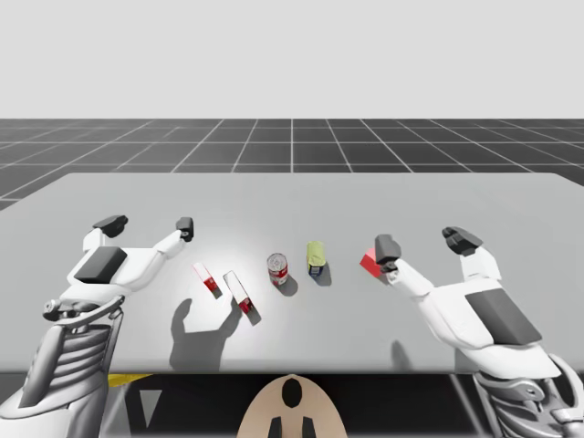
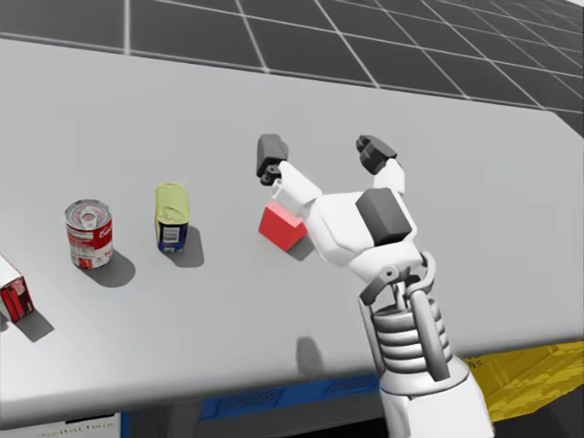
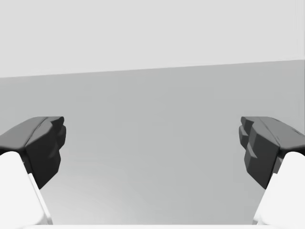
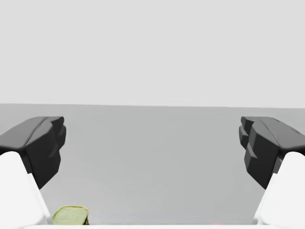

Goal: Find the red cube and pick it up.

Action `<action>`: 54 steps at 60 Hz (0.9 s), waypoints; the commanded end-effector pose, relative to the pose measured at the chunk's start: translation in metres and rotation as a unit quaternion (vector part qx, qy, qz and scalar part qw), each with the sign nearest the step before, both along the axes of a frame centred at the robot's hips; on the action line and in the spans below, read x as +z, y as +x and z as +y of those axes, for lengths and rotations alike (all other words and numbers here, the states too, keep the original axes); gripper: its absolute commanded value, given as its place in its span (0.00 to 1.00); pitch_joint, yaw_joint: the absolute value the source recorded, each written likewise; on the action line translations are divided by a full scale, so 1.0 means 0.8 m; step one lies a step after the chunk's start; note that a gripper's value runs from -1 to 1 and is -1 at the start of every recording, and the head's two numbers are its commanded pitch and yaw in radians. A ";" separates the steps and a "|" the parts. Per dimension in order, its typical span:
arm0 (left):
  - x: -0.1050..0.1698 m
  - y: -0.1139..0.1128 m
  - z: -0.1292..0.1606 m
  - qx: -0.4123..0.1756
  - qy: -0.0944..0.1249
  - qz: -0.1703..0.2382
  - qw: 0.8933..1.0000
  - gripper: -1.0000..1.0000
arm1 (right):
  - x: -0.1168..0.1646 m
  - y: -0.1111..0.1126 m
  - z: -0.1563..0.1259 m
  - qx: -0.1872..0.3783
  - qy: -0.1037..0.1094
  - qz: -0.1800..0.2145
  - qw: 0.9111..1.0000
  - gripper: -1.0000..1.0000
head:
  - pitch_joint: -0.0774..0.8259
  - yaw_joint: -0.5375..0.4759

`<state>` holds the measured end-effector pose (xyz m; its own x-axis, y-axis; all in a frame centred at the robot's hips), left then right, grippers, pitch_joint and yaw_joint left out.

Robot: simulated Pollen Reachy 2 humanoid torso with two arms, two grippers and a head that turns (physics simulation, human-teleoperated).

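The red cube rests on the grey table, right of the middle. My right gripper hovers open just above and past it. The cube lies under the base of that hand's inner finger, which partly hides it, and nothing is between the fingers. My left gripper stands open over bare table at the left, far from the cube.
A red and white can stands upright mid-table. A yellow-green can lies beside it, left of the cube. Two red and white boxes lie nearer my left arm.
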<state>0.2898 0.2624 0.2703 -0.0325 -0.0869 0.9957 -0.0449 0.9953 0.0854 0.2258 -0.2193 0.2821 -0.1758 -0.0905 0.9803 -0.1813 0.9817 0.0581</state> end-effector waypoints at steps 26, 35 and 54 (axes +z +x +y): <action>-0.002 0.001 0.000 -0.002 -0.002 0.003 1.000 0.00 | -0.100 0.008 -0.079 0.132 -0.104 0.110 0.980 0.00 | 0.79 0.16; -0.002 0.001 -0.001 -0.002 -0.001 0.003 1.000 0.00 | -0.115 0.032 -0.086 0.134 -0.109 0.134 0.976 0.00 | 0.79 0.16; -0.002 0.001 -0.002 -0.002 -0.001 0.003 1.000 0.00 | -0.135 0.091 -0.095 0.134 -0.110 0.185 0.967 0.00 | 0.79 0.17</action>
